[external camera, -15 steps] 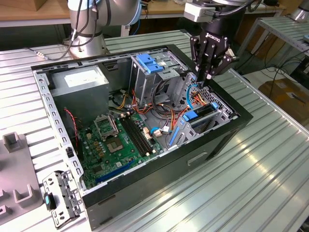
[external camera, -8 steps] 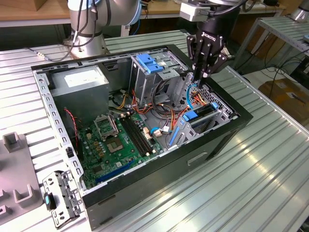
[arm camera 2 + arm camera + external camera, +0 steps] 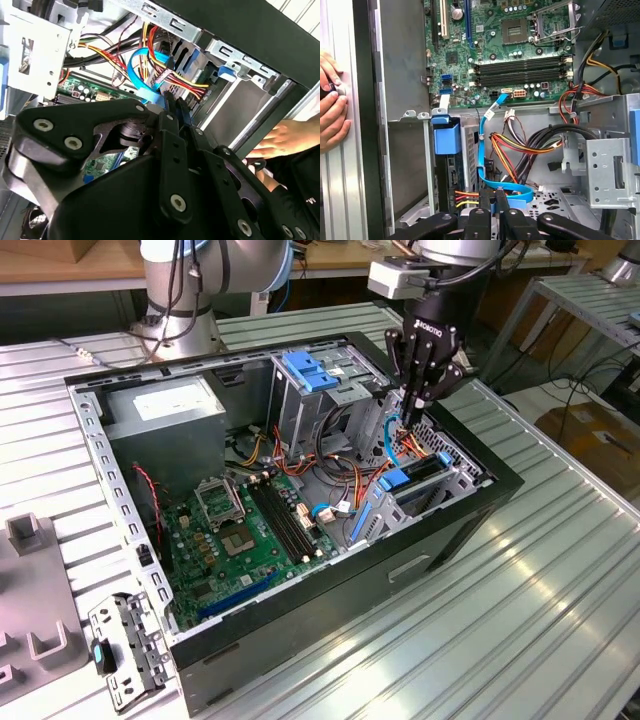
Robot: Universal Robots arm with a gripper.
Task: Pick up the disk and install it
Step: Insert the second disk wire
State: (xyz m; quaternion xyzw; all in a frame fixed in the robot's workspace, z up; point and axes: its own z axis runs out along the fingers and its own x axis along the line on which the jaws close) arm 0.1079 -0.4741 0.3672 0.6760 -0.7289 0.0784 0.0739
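The disk (image 3: 412, 478), dark grey in its bright blue carrier, sits on edge in the low drive bay at the case's corner on the exterior view's right. Its blue carrier end (image 3: 446, 138) shows at the bay's mouth in the first wrist view. My black gripper (image 3: 406, 426) hangs just behind that bay, among the red, yellow and orange wires. Its fingers (image 3: 485, 200) stand close together, closing on a thin flat blue cable (image 3: 506, 190) that loops up from the case floor. In the second wrist view the fingertips (image 3: 170, 102) touch that cable beside a black connector.
The open black case (image 3: 300, 630) holds a green motherboard (image 3: 250, 525), a grey power supply (image 3: 165, 410) and a tall metal cage with a blue tab (image 3: 310, 372). A person's hands (image 3: 331, 102) show beside the case in the wrist views. Grey brackets (image 3: 125, 650) lie on the exterior view's left.
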